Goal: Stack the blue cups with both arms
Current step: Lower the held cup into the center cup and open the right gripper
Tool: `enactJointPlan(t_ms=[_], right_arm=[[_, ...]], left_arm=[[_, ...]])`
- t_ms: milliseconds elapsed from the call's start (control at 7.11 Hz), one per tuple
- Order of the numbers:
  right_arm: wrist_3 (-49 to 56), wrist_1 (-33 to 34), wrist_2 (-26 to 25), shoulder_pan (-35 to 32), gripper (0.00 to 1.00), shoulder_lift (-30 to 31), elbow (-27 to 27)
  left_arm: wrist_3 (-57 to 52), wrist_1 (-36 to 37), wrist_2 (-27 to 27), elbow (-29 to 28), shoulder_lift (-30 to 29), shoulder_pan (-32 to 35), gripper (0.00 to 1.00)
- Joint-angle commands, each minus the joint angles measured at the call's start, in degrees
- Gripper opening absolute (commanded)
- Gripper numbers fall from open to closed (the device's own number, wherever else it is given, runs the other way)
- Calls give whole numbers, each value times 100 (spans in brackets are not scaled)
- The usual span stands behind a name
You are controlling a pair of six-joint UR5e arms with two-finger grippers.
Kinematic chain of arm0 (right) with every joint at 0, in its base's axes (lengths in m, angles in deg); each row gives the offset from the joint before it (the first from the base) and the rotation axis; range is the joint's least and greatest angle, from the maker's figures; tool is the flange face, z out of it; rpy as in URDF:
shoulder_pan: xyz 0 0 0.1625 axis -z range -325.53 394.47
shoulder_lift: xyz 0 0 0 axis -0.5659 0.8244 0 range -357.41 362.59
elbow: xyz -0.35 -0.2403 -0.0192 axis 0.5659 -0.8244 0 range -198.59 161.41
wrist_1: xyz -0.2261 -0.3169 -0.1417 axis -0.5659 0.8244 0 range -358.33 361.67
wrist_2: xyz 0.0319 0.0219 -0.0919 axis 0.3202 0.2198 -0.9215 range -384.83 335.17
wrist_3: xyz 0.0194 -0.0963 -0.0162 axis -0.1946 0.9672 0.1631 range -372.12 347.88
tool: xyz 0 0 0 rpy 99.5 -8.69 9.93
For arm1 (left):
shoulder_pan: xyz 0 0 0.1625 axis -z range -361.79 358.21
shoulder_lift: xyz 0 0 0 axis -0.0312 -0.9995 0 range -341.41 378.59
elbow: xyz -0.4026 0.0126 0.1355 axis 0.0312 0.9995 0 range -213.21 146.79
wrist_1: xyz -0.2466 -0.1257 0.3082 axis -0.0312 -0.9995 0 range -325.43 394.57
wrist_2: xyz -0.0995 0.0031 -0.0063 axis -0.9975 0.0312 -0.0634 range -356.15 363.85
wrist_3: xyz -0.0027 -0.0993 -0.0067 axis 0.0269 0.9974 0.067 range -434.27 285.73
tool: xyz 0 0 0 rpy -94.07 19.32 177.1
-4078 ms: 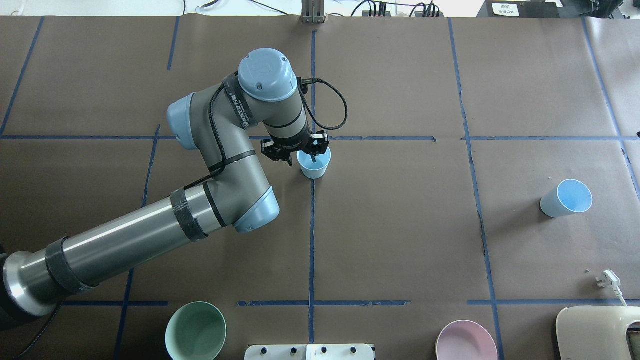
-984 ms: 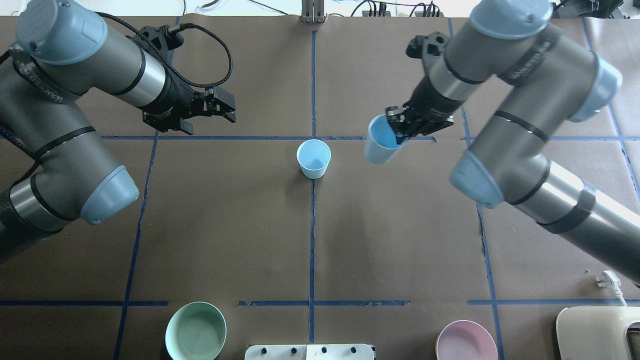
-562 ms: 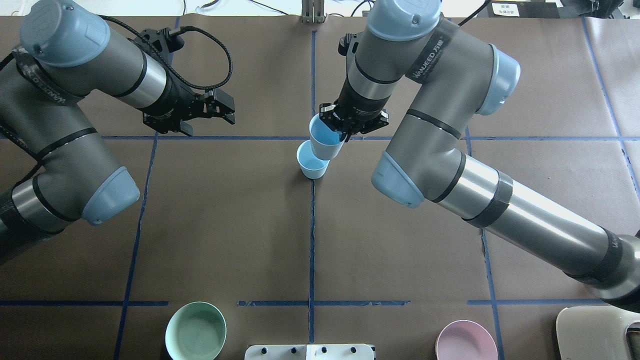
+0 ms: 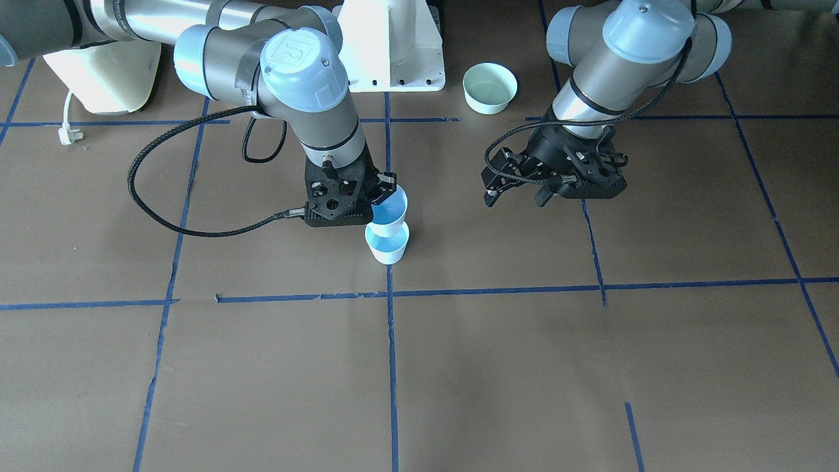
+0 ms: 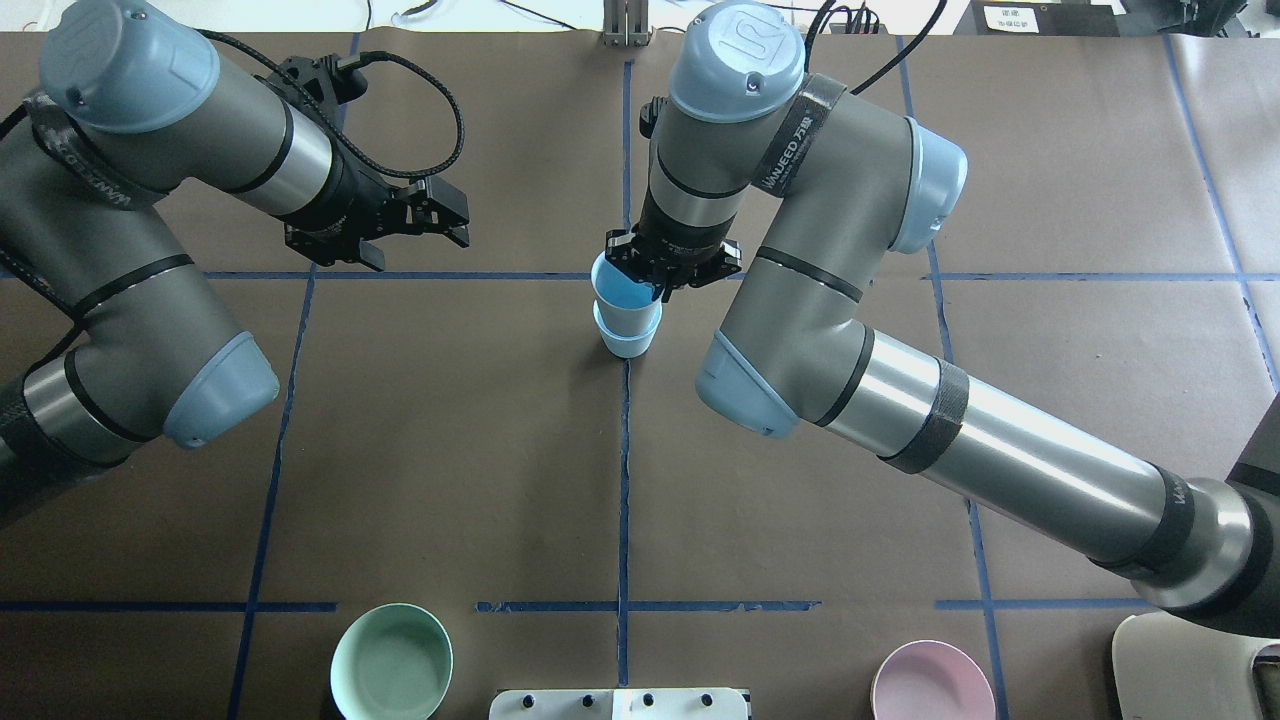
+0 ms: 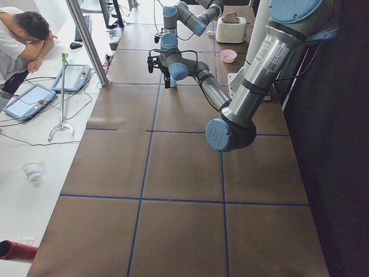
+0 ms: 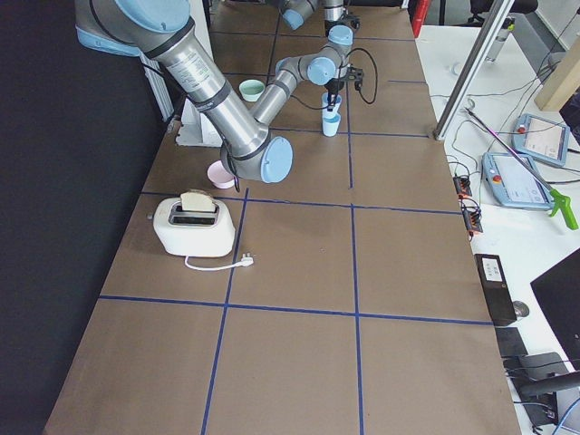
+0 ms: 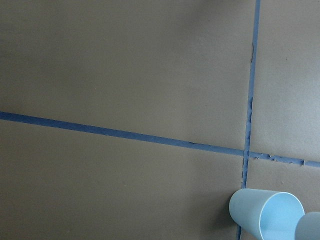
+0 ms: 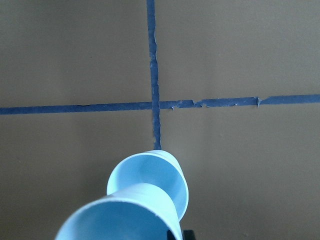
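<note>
One blue cup [image 5: 628, 343] stands upright on the table's centre line. My right gripper [image 5: 657, 288] is shut on the rim of the second blue cup [image 5: 620, 297] and holds it, slightly tilted, directly over the standing one, its base at that cup's mouth. The front view shows the held cup [image 4: 392, 210] above the standing cup [image 4: 388, 249]. The right wrist view shows the held cup [image 9: 120, 220] in front of the standing cup [image 9: 150, 175]. My left gripper [image 5: 455, 218] is open and empty, hovering to the left of the cups.
A mint-green bowl [image 5: 392, 662] and a pink bowl [image 5: 932, 685] sit at the near edge beside the white base plate [image 5: 620, 703]. A cream toaster [image 5: 1185, 660] stands at the near right corner. An operator [image 6: 23, 40] sits beyond the far edge.
My right arm has carried its cup leftward from the right side to directly over the standing cup. The left arm let the standing cup go earlier, withdrew left and has stayed still.
</note>
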Motion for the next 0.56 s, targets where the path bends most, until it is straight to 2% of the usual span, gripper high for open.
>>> enactJointPlan(t_ms=[0,422], right_arm=[[-32,-8,-32,25,0,-16,-55],[-67,-165,-208,25,1,-25,-177]], left_arm=[[-1,0,0,-11,0,11,100],[7,0,0,6,-9,11,100]])
